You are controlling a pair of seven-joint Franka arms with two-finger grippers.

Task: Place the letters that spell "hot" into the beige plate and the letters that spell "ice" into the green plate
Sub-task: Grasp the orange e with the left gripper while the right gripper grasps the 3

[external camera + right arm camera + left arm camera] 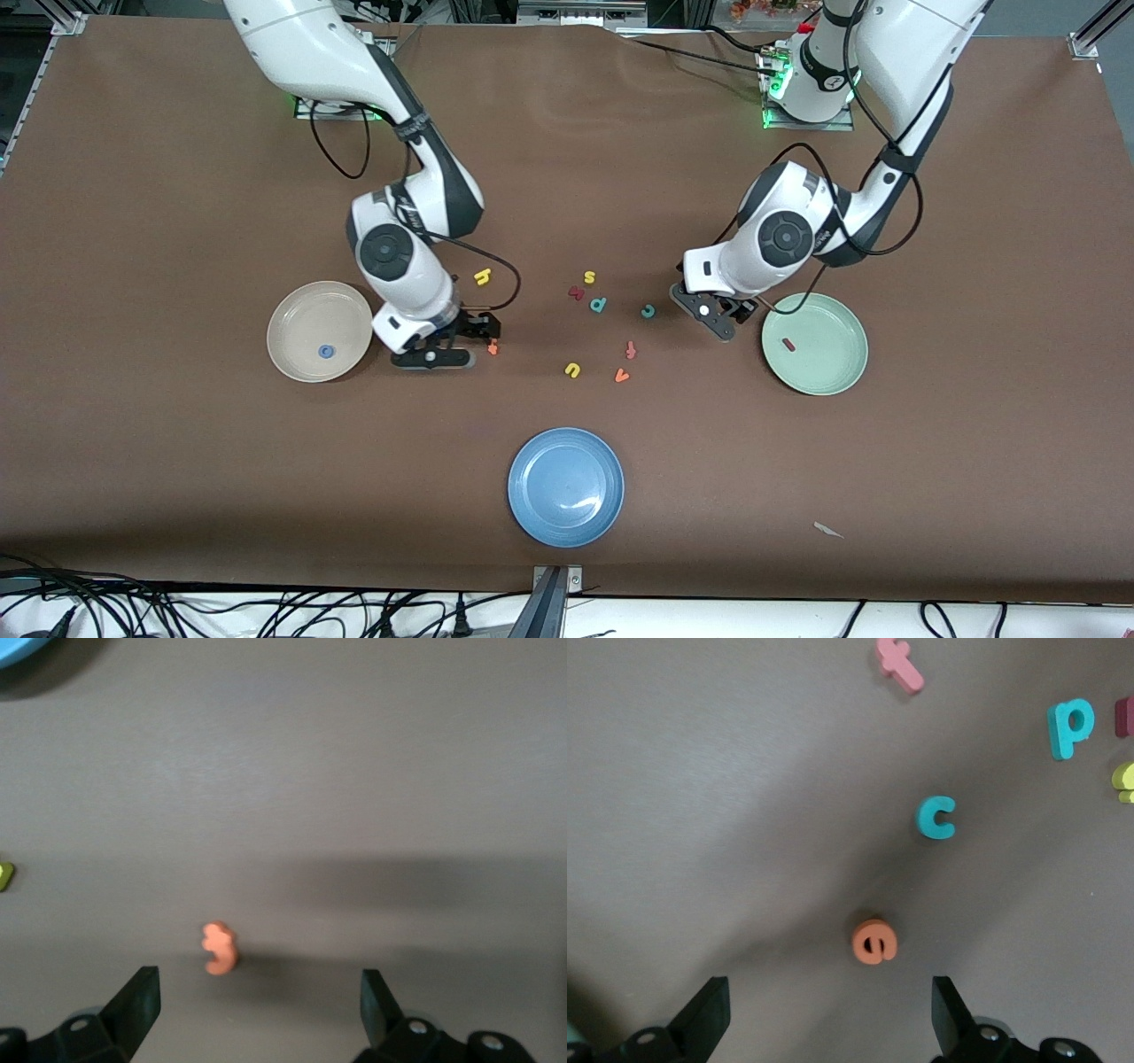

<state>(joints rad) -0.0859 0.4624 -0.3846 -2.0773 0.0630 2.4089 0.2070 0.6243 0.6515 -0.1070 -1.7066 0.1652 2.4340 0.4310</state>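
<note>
Hovering low over the counter [177, 461], both grippers are seen w/ fingers spread, nothing grasped. Right gripper [474, 341] is at the orange t [493, 348], beside the beige plate [297, 306], where the blue o [327, 352] lies. Left gripper [709, 310] is over the orange e [874, 942], near the teal c [648, 311]. The red i [788, 345] lies in the green plate [842, 372]; yellow h [482, 276] is on the counter.
</note>
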